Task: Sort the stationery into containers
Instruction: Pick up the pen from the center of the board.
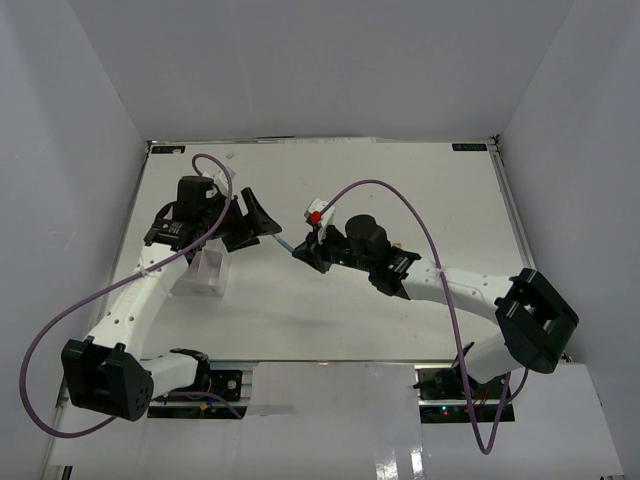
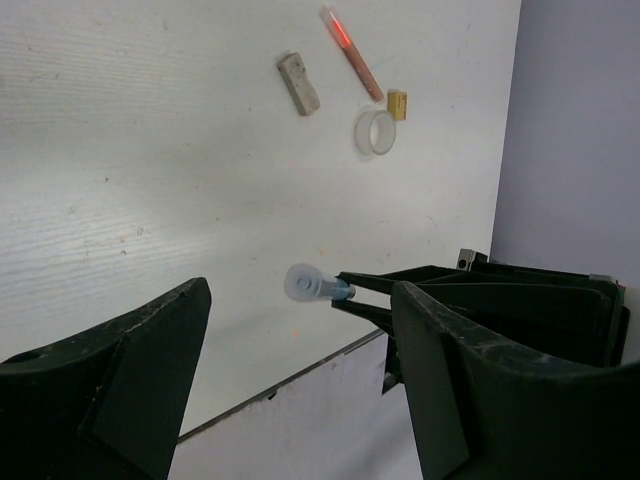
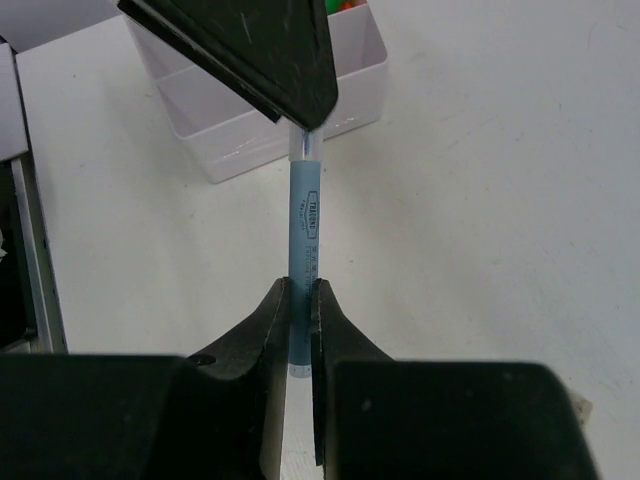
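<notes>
My right gripper [image 1: 306, 252] [image 3: 301, 300] is shut on a thin blue pen [image 1: 285, 243] [image 3: 304, 225] and holds it above the table, pointing at my left gripper [image 1: 255, 222] [image 2: 300, 350]. The left gripper is open and empty, and the pen's clear-capped end [image 2: 312, 285] lies in the gap ahead of its jaws. In the right wrist view the pen's far end is hidden behind a left finger [image 3: 250, 50]. The white organizer tray [image 1: 205, 272] [image 3: 250, 125] stands under the left arm, with orange and green items [image 3: 345, 5] in it.
In the left wrist view a grey block [image 2: 298, 83], a pink pen [image 2: 352, 53], a tan block [image 2: 397, 103] and a clear tape roll [image 2: 375, 132] lie on the white table. The right arm hides them from above. Grey walls enclose the table.
</notes>
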You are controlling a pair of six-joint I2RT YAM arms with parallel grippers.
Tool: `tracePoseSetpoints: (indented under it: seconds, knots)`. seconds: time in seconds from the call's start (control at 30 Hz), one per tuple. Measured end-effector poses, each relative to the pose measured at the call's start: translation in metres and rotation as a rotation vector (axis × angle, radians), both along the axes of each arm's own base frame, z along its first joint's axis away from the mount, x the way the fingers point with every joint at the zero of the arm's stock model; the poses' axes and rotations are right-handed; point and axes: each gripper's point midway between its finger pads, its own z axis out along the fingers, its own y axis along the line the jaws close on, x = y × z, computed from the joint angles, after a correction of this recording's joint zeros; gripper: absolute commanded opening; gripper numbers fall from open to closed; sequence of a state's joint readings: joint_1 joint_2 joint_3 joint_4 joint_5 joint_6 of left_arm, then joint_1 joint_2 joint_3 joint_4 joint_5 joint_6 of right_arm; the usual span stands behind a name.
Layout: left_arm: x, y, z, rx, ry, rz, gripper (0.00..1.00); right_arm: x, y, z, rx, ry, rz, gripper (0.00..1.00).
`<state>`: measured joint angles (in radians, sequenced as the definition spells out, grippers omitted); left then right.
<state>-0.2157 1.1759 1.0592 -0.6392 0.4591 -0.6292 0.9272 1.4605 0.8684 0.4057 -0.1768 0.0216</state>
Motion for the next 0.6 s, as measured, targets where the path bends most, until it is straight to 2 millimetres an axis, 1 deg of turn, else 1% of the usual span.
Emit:
tracePoseSetpoints:
  seconds: [0.07, 0.1, 0.13, 0.17, 0.2, 0.27, 0.3, 0.47, 0.5, 0.53, 0.6]
  knots:
    - [-0.001, -0.009, 0.0, -0.002, 0.005, -0.017, 0.74, -0.003, 0.003, 0.004, 0.013, -0.006, 0.015, 0.08]
    - [-0.002, -0.011, 0.0, -0.003, 0.006, -0.02, 0.67, -0.004, 0.004, 0.005, 0.017, -0.009, 0.019, 0.08]
    - [-0.002, -0.013, 0.0, -0.005, 0.007, -0.02, 0.63, -0.005, 0.004, 0.005, 0.019, -0.009, 0.023, 0.08]
    - [-0.002, -0.014, 0.0, -0.005, 0.008, -0.018, 0.58, -0.006, 0.005, 0.006, 0.021, -0.01, 0.027, 0.08]
    - [-0.001, -0.015, 0.001, -0.005, 0.006, -0.015, 0.5, -0.006, 0.005, 0.006, 0.023, -0.011, 0.027, 0.08]
    - [0.0, -0.015, 0.003, -0.007, 0.002, -0.009, 0.42, -0.006, 0.006, 0.007, 0.028, -0.013, 0.027, 0.08]
    - [0.0, -0.016, 0.003, -0.008, 0.002, -0.008, 0.34, -0.006, 0.006, 0.008, 0.031, -0.014, 0.028, 0.08]
    - [0.002, -0.018, 0.009, -0.024, -0.009, -0.003, 0.13, -0.006, 0.007, 0.01, 0.04, -0.011, 0.026, 0.08]
    - [0.001, -0.019, 0.01, -0.025, -0.012, -0.004, 0.1, -0.006, 0.007, 0.01, 0.04, -0.011, 0.026, 0.1]
    - [0.001, -0.019, 0.011, -0.024, -0.016, -0.003, 0.07, -0.007, 0.008, 0.01, 0.043, -0.012, 0.026, 0.19]
    - [0.001, -0.018, 0.012, -0.021, -0.021, 0.003, 0.06, -0.007, 0.008, 0.011, 0.047, -0.009, 0.025, 0.36]
